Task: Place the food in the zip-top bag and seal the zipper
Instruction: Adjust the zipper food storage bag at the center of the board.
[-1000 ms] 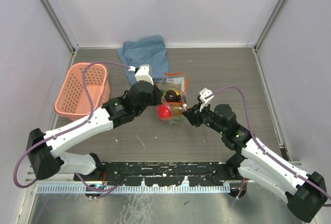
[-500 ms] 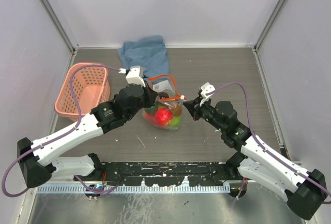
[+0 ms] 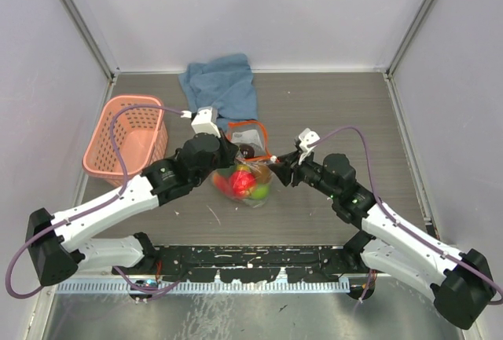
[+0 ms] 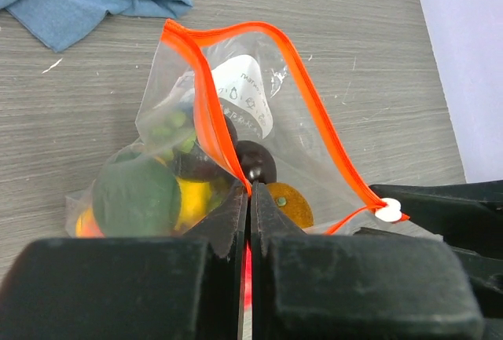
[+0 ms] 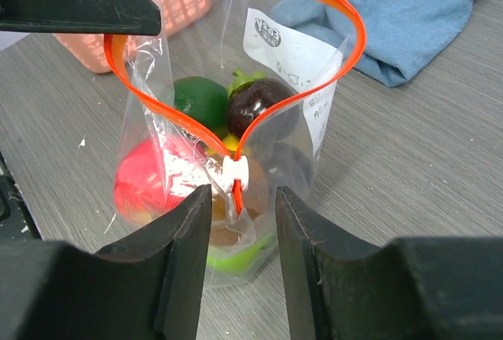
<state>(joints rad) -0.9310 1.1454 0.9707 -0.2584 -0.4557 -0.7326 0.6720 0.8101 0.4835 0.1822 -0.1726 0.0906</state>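
Note:
The zip-top bag (image 3: 250,137) stands upright at mid-table with its mouth gaping. The food (image 3: 244,182) sits inside it: a red fruit (image 5: 145,179), a green one (image 5: 200,100) and a dark brown one (image 5: 263,104), with yellow and orange ones lower down. My left gripper (image 4: 250,191) is shut on the near-left stretch of the orange zipper (image 4: 314,112). My right gripper (image 5: 240,199) is open. Its fingers stand on either side of the zipper's white end piece (image 5: 235,173) without touching it.
A pink lattice basket (image 3: 126,136) stands at the left. A crumpled blue cloth (image 3: 220,79) lies at the back, just behind the bag. Grey walls close in the table on three sides.
The bag stayed upright, and it shifted a little left and nearer as my left gripper lifted its edge. My right gripper closed in on the white end piece and now stands open.

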